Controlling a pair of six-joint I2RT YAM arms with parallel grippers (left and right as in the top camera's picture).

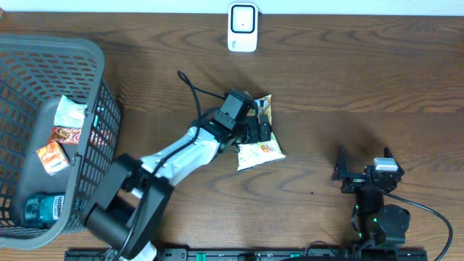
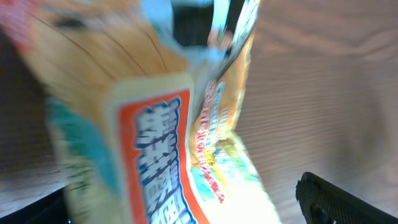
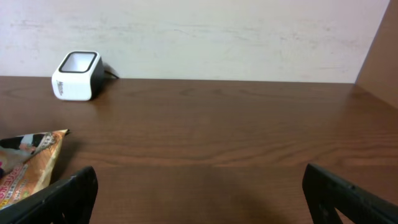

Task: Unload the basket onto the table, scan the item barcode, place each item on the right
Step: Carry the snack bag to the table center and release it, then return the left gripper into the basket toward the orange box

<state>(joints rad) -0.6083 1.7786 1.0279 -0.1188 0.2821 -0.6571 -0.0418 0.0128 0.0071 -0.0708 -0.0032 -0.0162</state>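
From overhead, the left pincer [image 1: 255, 129] sits near the middle of the brown wooden counter [image 1: 362, 80], directly over a snack packet [image 1: 259, 151] printed in orange and white. The packet's lower end fans out on the wood below the pincer, and a smaller corner of it shows above. The white scanner [image 1: 242, 27] stands at the far edge of the counter, well apart from the packet. A grey mesh basket [image 1: 51, 45] fills the left side and holds several small packets [image 1: 69, 112] and a teal item [image 1: 43, 206]. The right pincer [image 1: 362, 165] rests low on the right with its jaws spread wide and nothing between them. In the left wrist view the packet fills about half the frame, close and blurred, with an orange panel of lettering down its middle. One dark finger [image 2: 339, 199] sits far out at the lower right corner, so the jaws stand wide with the packet between them; whether either pad touches it cannot be told. In the right wrist view, both dark fingers [image 3: 62, 199] stand at the lower corners, far apart, with bare wood between them. The packet's tip peeks in at the left edge, and the scanner stands at the back of the counter, near the pale wall [image 3: 217, 31].
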